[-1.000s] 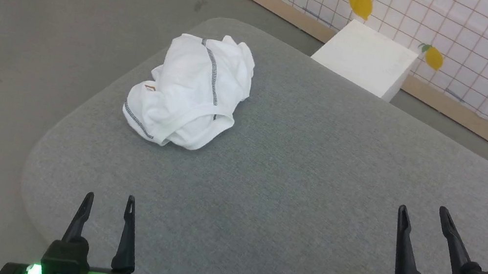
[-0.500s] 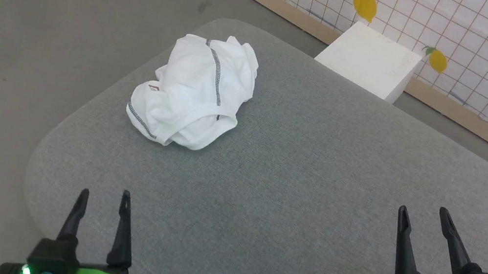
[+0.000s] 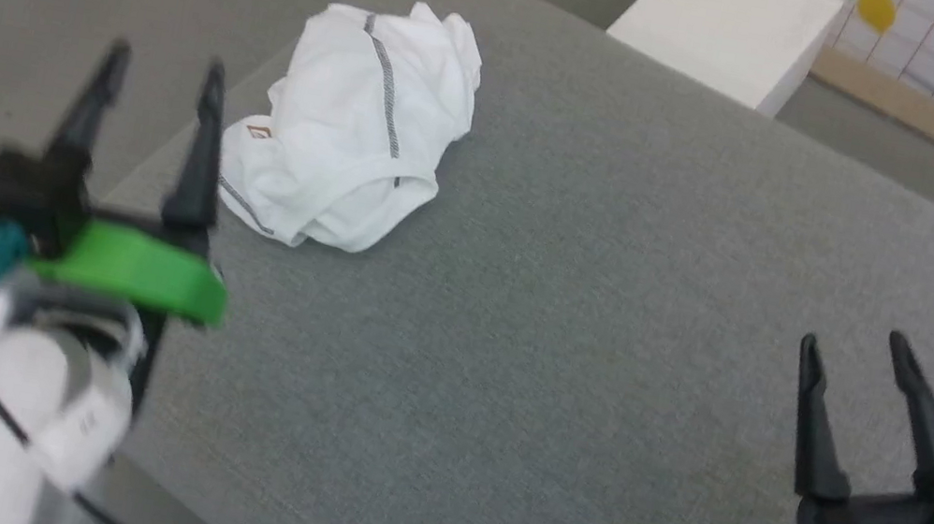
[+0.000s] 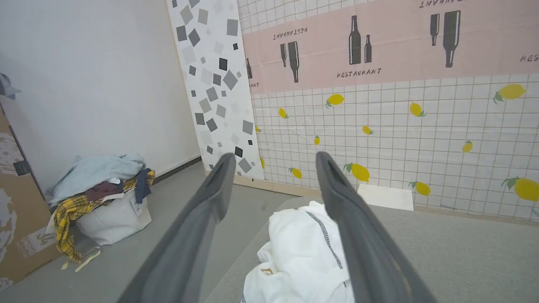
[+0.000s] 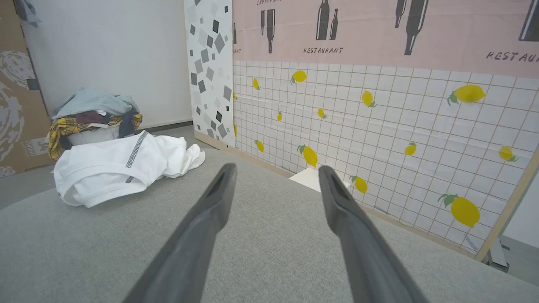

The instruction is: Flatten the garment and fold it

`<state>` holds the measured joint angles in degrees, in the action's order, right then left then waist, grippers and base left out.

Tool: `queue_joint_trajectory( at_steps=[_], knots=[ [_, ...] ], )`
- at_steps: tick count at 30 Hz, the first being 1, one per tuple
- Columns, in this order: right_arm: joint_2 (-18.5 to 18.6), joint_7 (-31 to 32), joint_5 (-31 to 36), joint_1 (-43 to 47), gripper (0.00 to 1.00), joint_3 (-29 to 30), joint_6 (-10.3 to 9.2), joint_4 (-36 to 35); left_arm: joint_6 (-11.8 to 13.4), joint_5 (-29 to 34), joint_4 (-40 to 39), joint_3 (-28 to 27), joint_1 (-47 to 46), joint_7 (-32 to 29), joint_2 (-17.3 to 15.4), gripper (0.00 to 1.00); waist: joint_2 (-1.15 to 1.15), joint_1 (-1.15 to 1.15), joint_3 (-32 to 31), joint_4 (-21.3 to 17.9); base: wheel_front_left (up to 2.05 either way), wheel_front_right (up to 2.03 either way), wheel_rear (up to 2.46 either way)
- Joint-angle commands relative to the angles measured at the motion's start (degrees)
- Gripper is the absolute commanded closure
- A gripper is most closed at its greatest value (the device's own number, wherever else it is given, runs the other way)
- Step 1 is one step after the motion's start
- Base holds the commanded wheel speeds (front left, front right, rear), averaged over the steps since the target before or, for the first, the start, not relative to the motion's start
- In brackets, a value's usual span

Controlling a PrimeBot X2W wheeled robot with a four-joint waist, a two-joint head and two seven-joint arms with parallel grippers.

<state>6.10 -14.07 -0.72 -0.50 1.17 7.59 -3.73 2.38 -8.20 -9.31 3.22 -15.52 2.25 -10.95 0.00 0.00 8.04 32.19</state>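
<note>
1. Your left gripper point(image 3: 167, 63) is raised at the left edge of the grey padded surface point(image 3: 587, 339). Its jaws are apart and hold nothing. In the left wrist view the shirt lies low between the two fingers, so the arm looks lined up for a reach at the heap's near edge.
2. The garment point(image 3: 356, 130) is bunched in a heap near the surface's far left corner, touching neither gripper. A grey-stitched seam runs over its top, a hem curls under at the front, and the small brown-bordered patch point(image 3: 259, 132) faces the left side. Nothing lies flat, so I judge you are at the start of flattening.
3. A wide stretch of the surface lies to the right of the heap, which gives you room to spread the cloth that way.
4. The white box point(image 3: 735, 22) stands off the surface, beyond its far edge. Leave it alone.
5. Your right gripper point(image 3: 854, 344) sits low at the right, jaws spread and empty, well apart from the shirt. It probably waits for a second corner.
</note>
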Motion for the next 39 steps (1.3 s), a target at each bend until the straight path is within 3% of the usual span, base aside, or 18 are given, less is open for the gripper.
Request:
queue_joint_trajectory(
  at_steps=[1, 7, 10, 14, 22, 34, 35, 36, 39],
  knots=[
    [1.27, 0.51, -0.22, -1.33, 0.00, -0.31, -0.10, -1.18, -0.64, 0.06, 0.70, -0.54, -3.34, -1.79, -1.25, 0.00, 0.00, 0.00, 5.90, -2.21, 0.00, 0.00, 0.00],
    [6.01, 3.19, -1.81, -2.95, 0.00, -0.17, -0.10, -6.33, -3.93, -2.03, 6.59, -2.00, -14.81, -10.41, -6.13, 0.00, 0.00, 0.00, 12.26, -4.93, 0.00, 0.00, 0.00],
    [7.56, 4.23, -2.73, -2.93, 0.00, 0.20, -0.10, -8.51, -5.75, -3.94, 9.94, -1.91, -19.11, -14.94, -7.65, 0.00, 0.00, 0.00, 14.78, -6.21, 0.00, 0.00, 0.00],
    [9.12, 5.17, -3.64, -3.09, 0.00, 0.16, -0.10, -10.80, -6.40, -5.74, 14.09, -1.80, -22.34, -20.29, -8.51, 0.00, 0.00, 0.00, 17.60, -7.88, 0.00, 0.00, 0.00],
    [11.73, 6.39, -4.46, -5.06, 0.00, 0.58, -0.10, -14.50, -4.71, -6.59, 20.96, -1.97, -22.65, -28.42, -9.36, 0.00, 0.00, 0.00, 22.29, -10.93, 0.00, 0.00, 0.00],
    [13.91, 7.56, -5.51, -5.39, 0.00, 1.69, -0.10, -16.46, -1.43, -4.99, 31.00, -1.15, -19.58, -34.73, -11.05, 0.00, 0.00, 0.00, 26.05, -12.95, 0.00, 0.00, 0.00],
    [14.01, 7.58, -5.55, -5.40, 0.00, 1.67, -0.10, -16.49, -1.28, -5.07, 31.78, -1.25, -19.39, -34.43, -11.10, 0.09, 0.00, 0.00, 26.12, -13.01, 0.00, 0.00, 0.00],
    [14.08, 7.60, -5.57, -5.45, 0.00, 1.65, -0.10, -16.45, -1.48, -5.15, 32.33, -1.16, -19.24, -34.19, -11.16, 1.00, 0.00, 0.00, 26.12, -13.03, 0.00, 0.00, 0.00],
    [14.10, 7.58, -5.63, -5.94, 0.00, 1.44, -0.10, -16.20, -1.98, -5.33, 33.23, -1.13, -19.42, -32.32, -11.49, 1.00, 0.00, 0.00, 25.68, -12.96, 0.00, 0.00, 0.00]
  ],
)
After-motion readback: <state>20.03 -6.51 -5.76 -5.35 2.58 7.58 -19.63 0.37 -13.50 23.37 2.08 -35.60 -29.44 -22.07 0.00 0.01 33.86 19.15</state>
